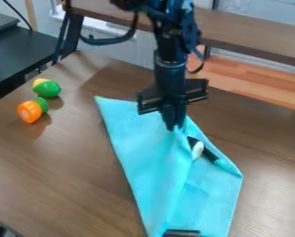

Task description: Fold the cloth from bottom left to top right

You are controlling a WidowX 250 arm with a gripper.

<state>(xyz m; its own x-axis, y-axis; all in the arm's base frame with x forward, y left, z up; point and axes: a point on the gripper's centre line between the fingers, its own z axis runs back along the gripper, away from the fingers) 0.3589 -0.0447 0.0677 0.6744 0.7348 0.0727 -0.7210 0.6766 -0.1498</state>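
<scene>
Dark and blocky, an object sits at the near end of a turquoise cloth spread on a brown wooden table, at 6 o'clock in the camera view. The black gripper hangs over the cloth's far edge, its fingers pressed together on what appears to be a pinch of fabric. From that grip, most of the cloth falls away toward 6 o'clock, a raised ridge running the same way; its long axis lies roughly from 11 to 5. One corner points to 10 o'clock of the fingers, another to between 4 and 5. With the bulk trailing at 6, a pull toward 1 or 2 would likely carry the fold toward top right, but could drag the whole sheet. A black-and-white item lies just beside the fingertips, at about 4.
</scene>
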